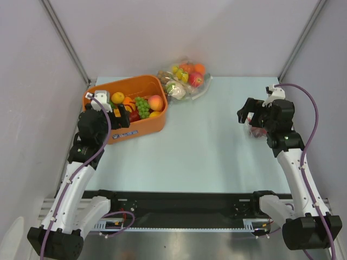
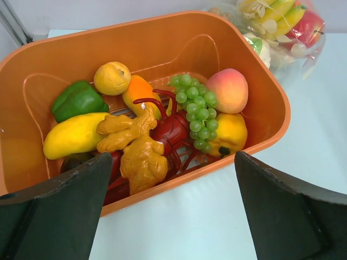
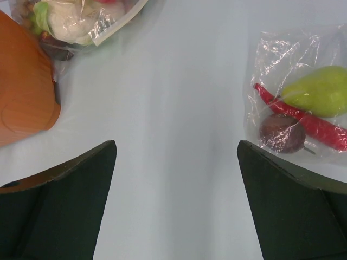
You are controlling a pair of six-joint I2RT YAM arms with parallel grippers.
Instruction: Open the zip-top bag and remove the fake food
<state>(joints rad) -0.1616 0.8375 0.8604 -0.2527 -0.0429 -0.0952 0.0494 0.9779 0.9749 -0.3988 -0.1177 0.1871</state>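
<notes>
Both my tools are open and hold nothing. My left tool (image 2: 173, 158) hangs over the near rim of the orange bin (image 2: 162, 43), which has toy food inside. My right tool (image 3: 176, 145) hangs over the bare counter (image 3: 173, 81), and a small bag (image 3: 295, 108) with a few pieces lies just beside its right finger.

The zip-top bag (image 1: 183, 81) lies at the back of the counter, just beside the far corner of the bin, with the fake food (image 1: 196, 80) inside it. Its zip strip (image 3: 116, 24) seems to face my right side, but I cannot tell if it is sealed.

I judge that the step now is to reach this bag. To do it well, each tool should pinch only one lip of film at the strip, not the fruit under it. Then I should pull the lips apart slowly and keep the bag low, because the thin film will probably slip.
</notes>
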